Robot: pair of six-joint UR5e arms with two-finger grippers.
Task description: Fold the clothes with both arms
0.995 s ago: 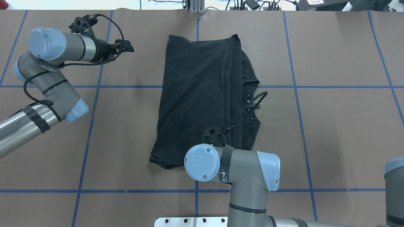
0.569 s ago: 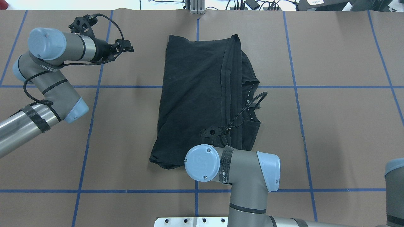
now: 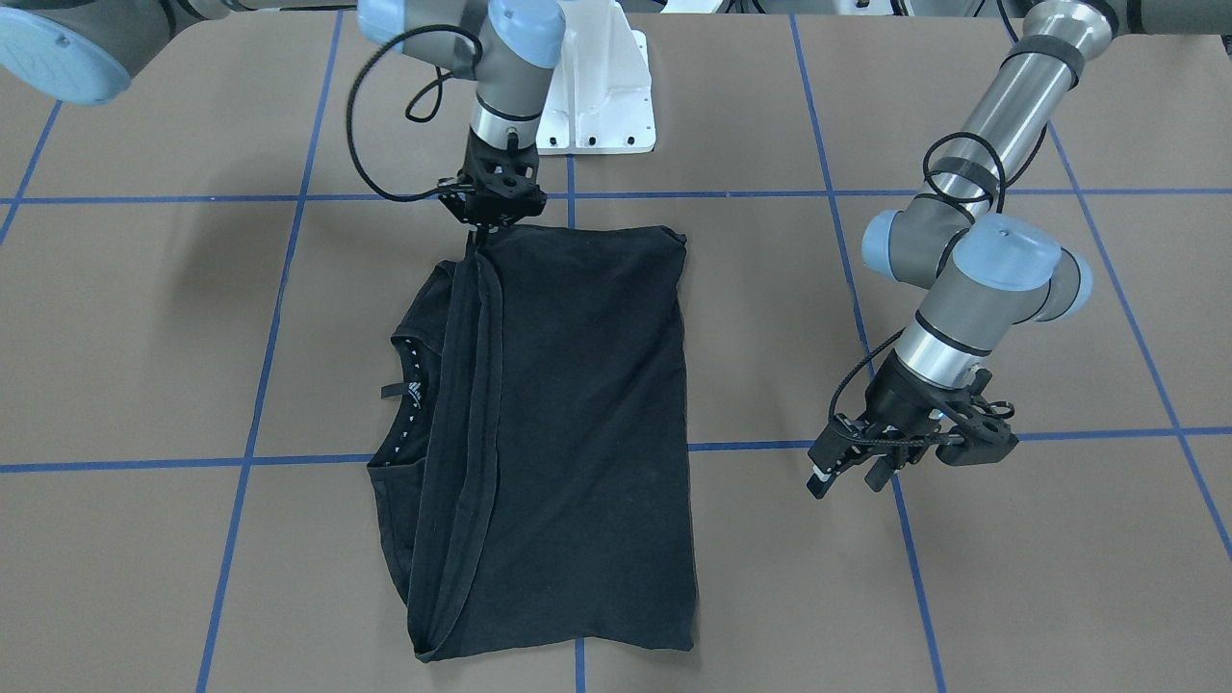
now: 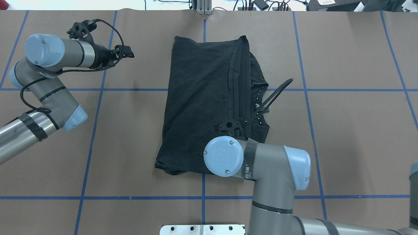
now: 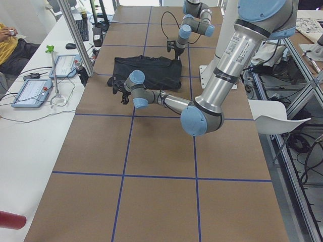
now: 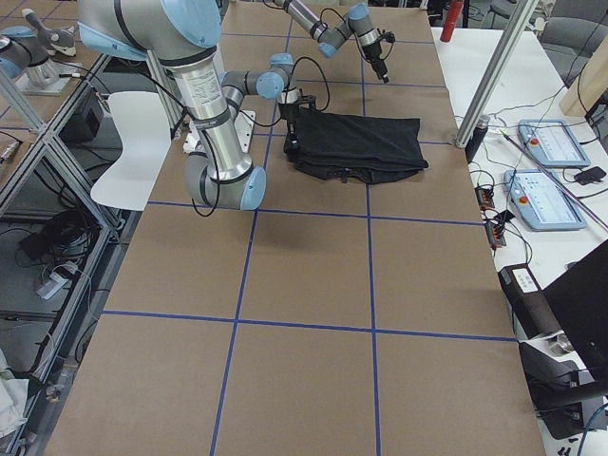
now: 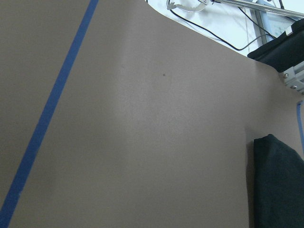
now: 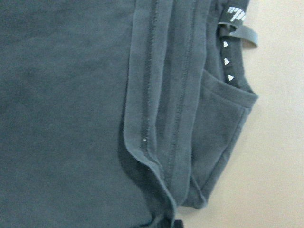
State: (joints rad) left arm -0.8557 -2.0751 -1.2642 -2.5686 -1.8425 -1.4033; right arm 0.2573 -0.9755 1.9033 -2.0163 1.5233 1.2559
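The black T-shirt (image 3: 577, 404) lies folded in a tall rectangle at mid-table, its hem band (image 4: 236, 81) laid over the collar side. The collar with its white-dotted tape (image 8: 227, 61) peeks out beside the hem. My right gripper (image 3: 476, 239) stands at the hem corner nearest the robot. The cloth tents up to its tip, so it looks shut on that corner. In the overhead view its fingers are hidden under the wrist. My left gripper (image 3: 847, 474) hovers open off the shirt's other side, with nothing between its fingers. The left wrist view catches only a shirt corner (image 7: 280, 185).
Blue tape lines (image 4: 94, 130) grid the brown table cover. The white pedestal mount (image 3: 597, 96) stands just behind the shirt's near edge. A side bench holds control tablets (image 6: 546, 142) and cables. A person (image 5: 7, 40) sits beyond that bench.
My right arm's wrist and elbow have shifted right and further over the shirt, its cable loop swinging out. The left arm has drawn back slightly to the left. The shirt's outline looks unchanged.
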